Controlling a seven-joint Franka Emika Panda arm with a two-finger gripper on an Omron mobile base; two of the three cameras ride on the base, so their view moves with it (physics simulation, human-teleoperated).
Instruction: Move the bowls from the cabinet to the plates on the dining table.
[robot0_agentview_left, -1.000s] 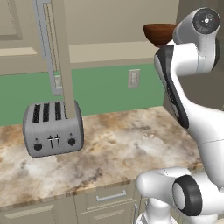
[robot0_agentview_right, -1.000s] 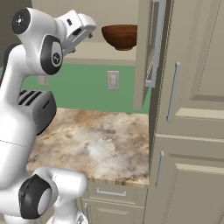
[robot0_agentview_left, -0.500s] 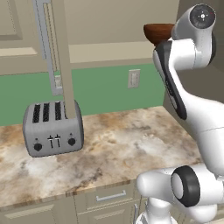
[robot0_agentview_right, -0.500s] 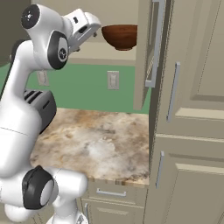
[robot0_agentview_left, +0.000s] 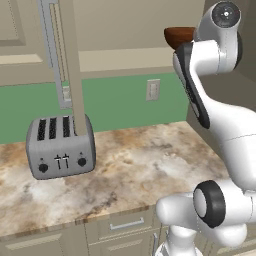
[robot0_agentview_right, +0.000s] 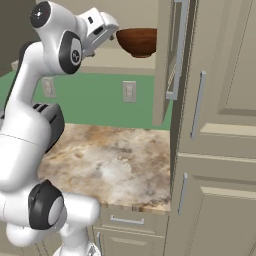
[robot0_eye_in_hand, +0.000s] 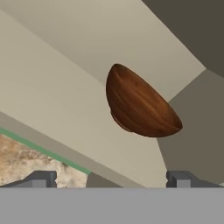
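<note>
One bowl (robot0_agentview_right: 137, 41), the small reddish-brown one, sits upright on the cabinet shelf (robot0_agentview_right: 125, 59), resting on its narrow foot with its rim level. It looks like a rigid, glossy piece with wood-like banding, probably light for its size and not likely to flex. The smooth, steeply curved outside would give pads little purchase, so squeezing across the belly risks it squirting out. The better hold, as I judge it, is on the rim: one finger inside, one outside, clamping the thin wall near the edge facing the arm. If it is ceramic and not wood, a knock against the shelf or door could chip it, so a gentle lift clear of the shelf seems wise before any swing away.

Just short of the bowl, off to its side, the gripper (robot0_agentview_right: 111, 30) hangs with its jaws spread wide and nothing between them; in the hand view the two fingertips (robot0_eye_in_hand: 41, 179) frame the bowl from either side with clear space to it. Beside the bowl stands the open cabinet door (robot0_agentview_right: 172, 55) with its long silver handle (robot0_agentview_right: 181, 47). Well below the bowl lies the stone worktop (robot0_agentview_left: 130, 165), with a silver toaster (robot0_agentview_left: 61, 147) on it, and a wall outlet (robot0_agentview_right: 129, 91) on the green wall under the shelf
</note>
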